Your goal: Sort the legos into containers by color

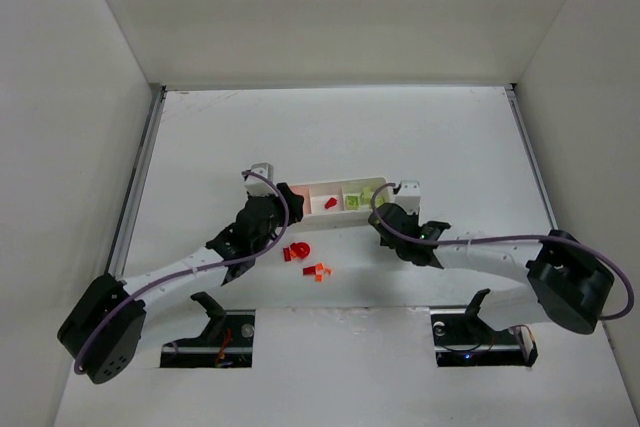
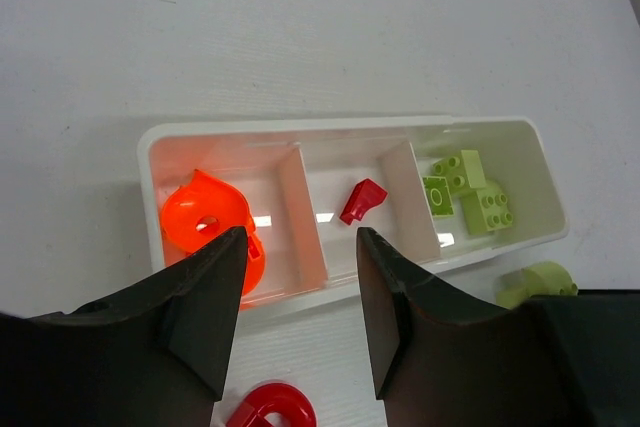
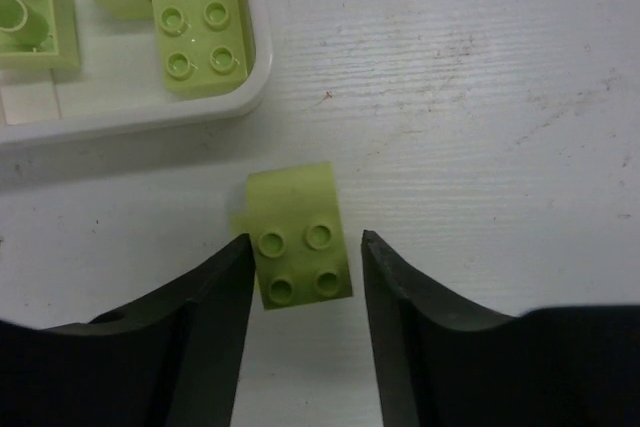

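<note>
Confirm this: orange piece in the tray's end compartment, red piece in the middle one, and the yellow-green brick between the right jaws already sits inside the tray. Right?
No. The yellow-green brick between the right jaws lies on the table, outside the tray, as the right wrist view shows. The orange piece and red piece are right.

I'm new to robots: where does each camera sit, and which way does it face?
Top external: above and behind, looking down on the table; left arm and right arm show.
Left wrist: on the left arm, looking past the left gripper into the tray.
Right wrist: on the right arm, looking past the right gripper at a loose green brick.
Shared by wrist views: the tray's green bricks.
</note>
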Action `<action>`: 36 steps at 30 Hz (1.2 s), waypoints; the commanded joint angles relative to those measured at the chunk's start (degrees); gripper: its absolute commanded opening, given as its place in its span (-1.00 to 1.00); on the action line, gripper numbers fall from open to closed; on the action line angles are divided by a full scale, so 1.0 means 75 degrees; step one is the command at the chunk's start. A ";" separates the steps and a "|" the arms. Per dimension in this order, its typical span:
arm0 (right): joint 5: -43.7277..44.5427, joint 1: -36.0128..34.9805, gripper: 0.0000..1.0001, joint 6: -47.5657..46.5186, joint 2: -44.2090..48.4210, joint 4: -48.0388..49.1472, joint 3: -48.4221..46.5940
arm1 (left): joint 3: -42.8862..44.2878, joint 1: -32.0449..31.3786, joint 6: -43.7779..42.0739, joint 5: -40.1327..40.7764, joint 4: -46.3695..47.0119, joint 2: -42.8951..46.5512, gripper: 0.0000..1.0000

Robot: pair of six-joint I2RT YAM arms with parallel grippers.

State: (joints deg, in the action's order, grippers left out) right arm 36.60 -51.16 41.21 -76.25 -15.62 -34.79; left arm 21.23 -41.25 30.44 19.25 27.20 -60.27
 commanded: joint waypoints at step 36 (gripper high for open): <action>-0.6439 0.1518 -0.60 0.2146 0.1529 0.2925 -0.1550 | 0.0227 -0.1935 -0.1071 -0.1044 0.1799 0.1311 0.34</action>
State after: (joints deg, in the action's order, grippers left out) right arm -9.30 -39.72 55.42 -65.98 -0.40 -44.21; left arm 21.12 -56.01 22.55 9.58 37.45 -49.15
